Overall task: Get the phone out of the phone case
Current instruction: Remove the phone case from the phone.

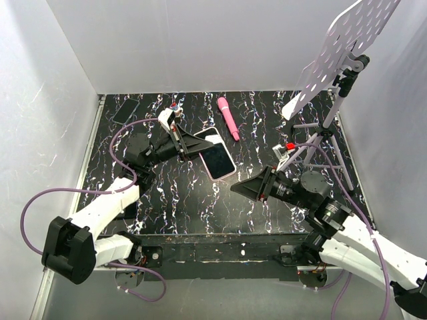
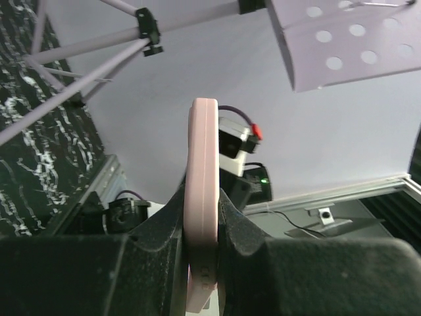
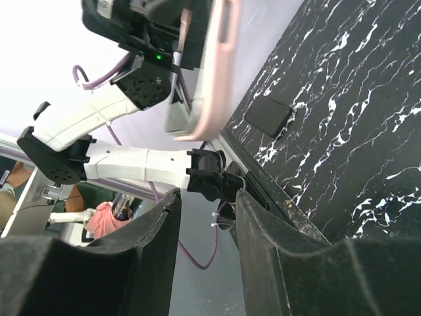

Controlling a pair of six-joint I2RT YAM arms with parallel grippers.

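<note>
The phone (image 1: pixel 217 160), its dark screen up, sits inside the pale pink phone case (image 1: pixel 209 135). My left gripper (image 1: pixel 199 145) is shut on the case's far-left end and holds it tilted above the table. In the left wrist view the case (image 2: pixel 202 164) stands edge-on, clamped between the fingers (image 2: pixel 250 230). My right gripper (image 1: pixel 235 189) is open and empty, a little to the right of and nearer than the phone, pointing at it. In the right wrist view the case (image 3: pixel 217 72) hangs above the open gripper (image 3: pixel 207 197), not between the fingers.
A pink wand (image 1: pixel 227 118) lies at the back centre. A bare black phone (image 1: pixel 125 111) lies at the back left; another dark phone (image 3: pixel 268 115) lies near the table's front left edge. A tripod with a perforated plate (image 1: pixel 340 53) stands at the right.
</note>
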